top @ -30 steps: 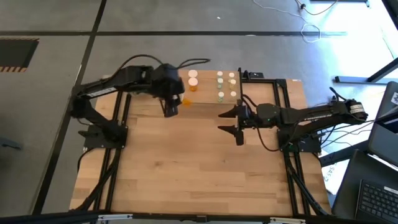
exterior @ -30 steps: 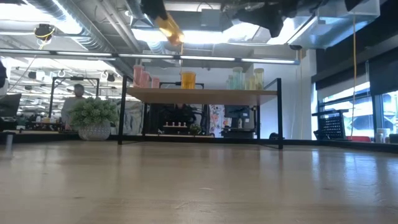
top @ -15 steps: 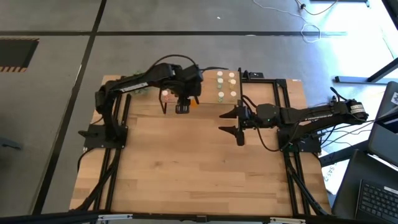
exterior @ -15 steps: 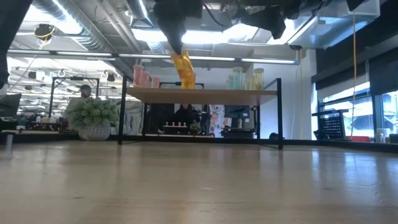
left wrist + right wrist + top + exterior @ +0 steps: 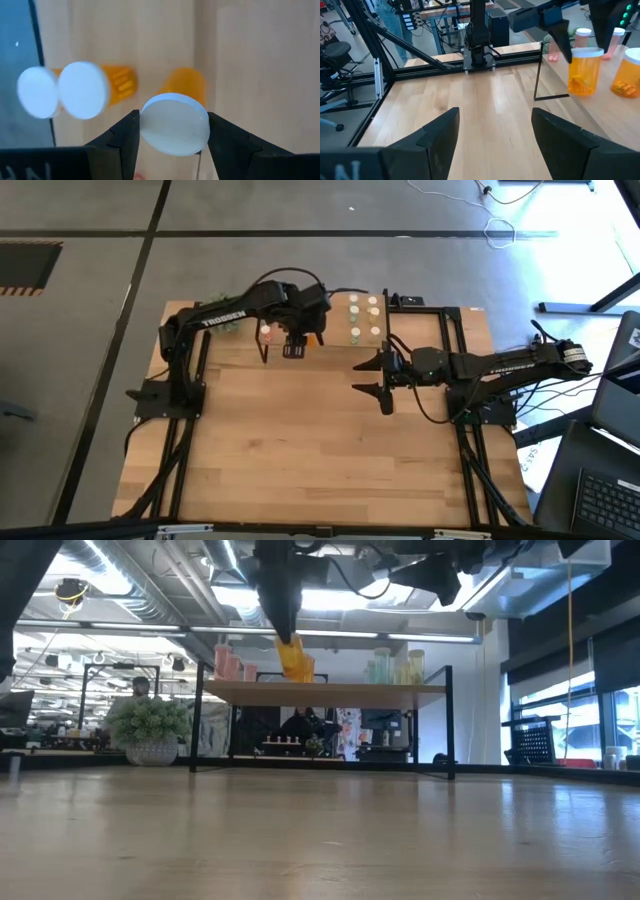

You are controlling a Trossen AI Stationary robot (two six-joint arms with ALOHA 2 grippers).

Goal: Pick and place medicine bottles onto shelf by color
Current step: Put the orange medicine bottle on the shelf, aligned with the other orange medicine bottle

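Observation:
My left gripper [image 5: 296,343] is shut on an orange medicine bottle [image 5: 293,658] with a white cap, tilted just over the light-wood shelf [image 5: 350,692]. Whether its bottom touches the board I cannot tell. A second orange bottle [image 5: 625,82] stands on the shelf beside it. Pink bottles [image 5: 230,665] stand at one end of the shelf and pale green ones [image 5: 395,667] at the other. My right gripper [image 5: 384,380] is open over the table, in front of the shelf's right end, with nothing between its fingers. My left gripper pinches the bottle's white cap [image 5: 175,125] between its two fingers [image 5: 125,137], one on either side of the rim. The fingers come from above, slanting down. The orange body [image 5: 582,75] hangs below them, slightly tilted, over the shelf board.
A spiky green potted plant [image 5: 150,730] stands at the table's far left beside the shelf. The shelf's black leg [image 5: 538,70] stands at its corner. Bare wooden tabletop [image 5: 320,450] stretches from the shelf to the near edge.
My left gripper has carried the orange bottle toward the table's right and down to the shelf, beside the other orange bottle, turning as it went. The bottle, high above the shelf before, now hangs just over the board. The move slowed in the last half second.

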